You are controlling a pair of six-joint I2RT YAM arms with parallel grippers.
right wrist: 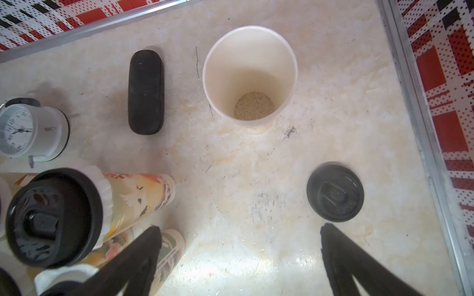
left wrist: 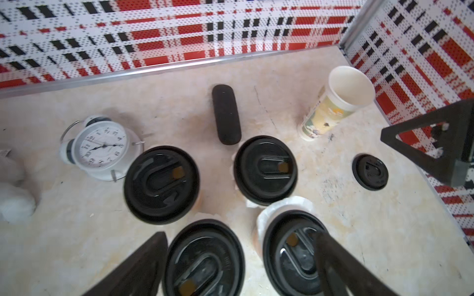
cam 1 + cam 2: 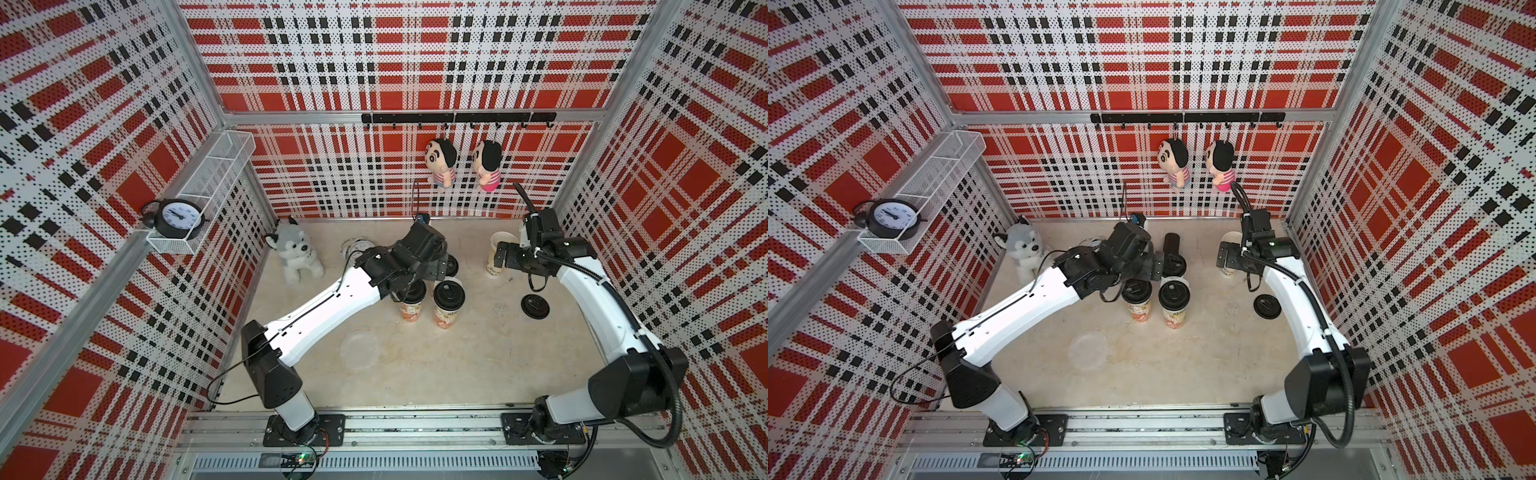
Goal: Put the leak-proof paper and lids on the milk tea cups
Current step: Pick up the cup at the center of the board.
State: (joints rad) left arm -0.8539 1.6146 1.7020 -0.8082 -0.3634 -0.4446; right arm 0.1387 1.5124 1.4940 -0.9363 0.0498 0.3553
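Left arm (image 3: 332,303) over lidded cups (image 3: 444,318) (clock (image 2: 102,147) beside)

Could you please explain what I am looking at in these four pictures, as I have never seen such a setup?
These are two robot arms, each ending in a two-fingered pincer. Two pictures look down on the whole booth from above; the other two come from cameras on the arms' wrists. On the table stand four lidded milk tea cups, leak-proof paper peeking out under some lids, and one open cup. A spare paper sheet, a loose black lid, a white alarm clock, a black case and a plush husky are there too. The left pincer hangs open above the lidded cups; the right pincer is open near the open cup. Neither holds anything.
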